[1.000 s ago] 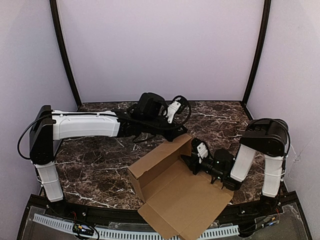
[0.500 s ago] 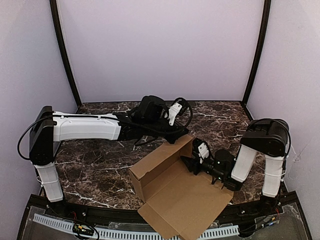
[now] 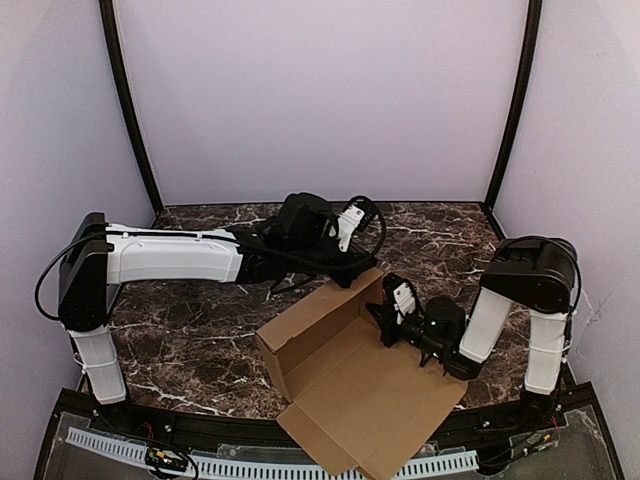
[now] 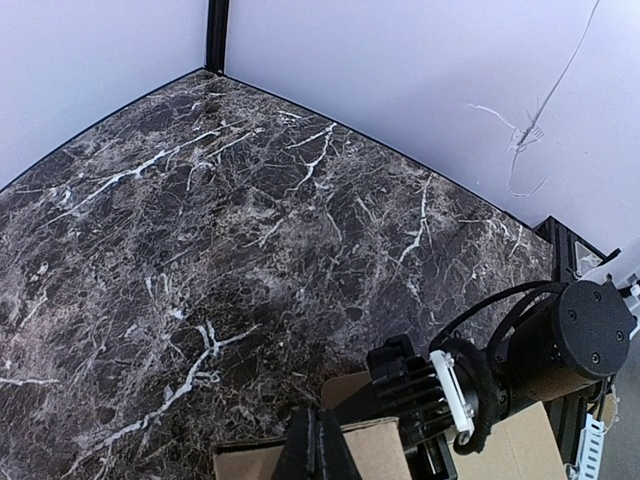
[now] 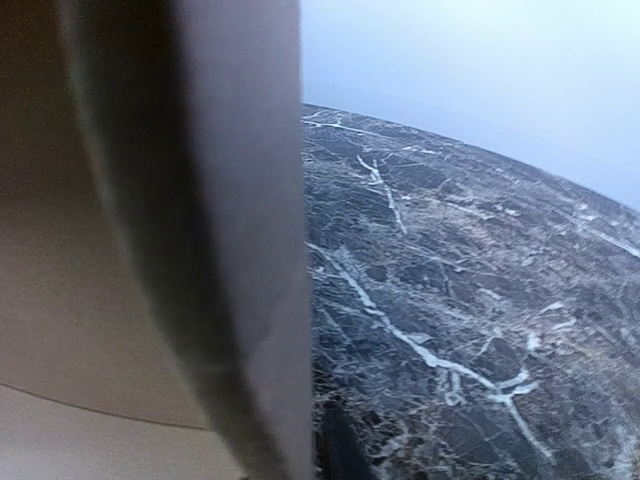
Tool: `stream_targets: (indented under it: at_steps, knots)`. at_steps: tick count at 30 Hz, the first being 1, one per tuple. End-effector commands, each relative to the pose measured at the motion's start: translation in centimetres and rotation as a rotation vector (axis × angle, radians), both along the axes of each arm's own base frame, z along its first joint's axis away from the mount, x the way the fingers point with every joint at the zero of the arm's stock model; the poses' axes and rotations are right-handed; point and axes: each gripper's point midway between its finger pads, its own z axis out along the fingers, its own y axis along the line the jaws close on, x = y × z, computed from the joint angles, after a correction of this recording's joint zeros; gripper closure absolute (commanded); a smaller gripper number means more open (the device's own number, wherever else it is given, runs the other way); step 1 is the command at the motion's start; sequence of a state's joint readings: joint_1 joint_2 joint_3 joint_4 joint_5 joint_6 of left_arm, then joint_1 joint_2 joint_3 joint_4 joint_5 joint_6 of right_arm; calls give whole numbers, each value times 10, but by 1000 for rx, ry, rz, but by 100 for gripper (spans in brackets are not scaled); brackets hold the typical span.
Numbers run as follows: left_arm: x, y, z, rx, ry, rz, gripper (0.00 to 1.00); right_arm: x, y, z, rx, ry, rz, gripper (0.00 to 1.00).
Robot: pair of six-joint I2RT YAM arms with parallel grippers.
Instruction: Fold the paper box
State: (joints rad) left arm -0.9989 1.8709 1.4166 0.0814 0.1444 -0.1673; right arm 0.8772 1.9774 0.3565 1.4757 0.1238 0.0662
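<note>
The paper box (image 3: 350, 390) is plain brown cardboard, lying open near the table's front edge with its back and left walls raised and a wide flap spread toward me. My left gripper (image 3: 345, 275) is at the box's far right corner. In the left wrist view its fingers (image 4: 315, 450) are pressed together, shut, against the top edge of the cardboard wall (image 4: 385, 445). My right gripper (image 3: 383, 322) sits low at the box's right end. In the right wrist view a blurred cardboard panel (image 5: 150, 250) fills the left half and hides most of the fingers.
Dark marble table (image 3: 200, 330) with purple walls on three sides and black corner posts (image 3: 125, 100). A perforated white strip (image 3: 240, 467) runs along the near edge. The right arm's wrist (image 4: 590, 335) shows in the left wrist view.
The left gripper has hardly moved. The right gripper has edged closer to the box's right end. The box has barely shifted.
</note>
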Motion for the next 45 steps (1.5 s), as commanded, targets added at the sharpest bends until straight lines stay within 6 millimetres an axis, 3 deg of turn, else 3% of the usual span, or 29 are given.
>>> stream_targets:
  at_steps: [1, 5, 6, 10, 15, 25, 32, 34, 42, 43, 45]
  knots:
    - [-33, 15, -68, 185, 135, -58, 99, 7, 3, -6, -13, 8, -19, 100]
    - [-34, 14, -67, 180, 139, -62, 99, 6, 3, -4, -5, -7, -15, 100]
    - [-34, 14, -67, 179, 140, -63, 99, 7, 2, -2, -2, -14, -17, 96]
    - [-35, 16, -68, 182, 140, -61, 99, 11, 2, 14, -2, -60, -34, 62]
    - [-35, 16, -67, 181, 140, -59, 99, 19, 5, 43, 5, -137, -50, 57]
    - [-35, 16, -68, 183, 139, -56, 99, 27, 9, 90, 17, -250, -66, 60]
    - [-33, 18, -68, 188, 134, -50, 99, 25, 11, 94, 22, -251, -54, 86]
    - [-33, 18, -69, 191, 132, -50, 99, 25, 10, 93, 20, -247, -53, 100]
    - [-29, 21, -63, 204, 113, -30, 99, 24, 11, 95, 12, -245, -46, 100]
    - [-27, 21, -56, 201, 98, -22, 98, 23, 11, 94, 8, -243, -43, 100]
    - [-20, 28, -44, 216, 67, 15, 82, 22, 11, 93, 2, -242, -38, 100]
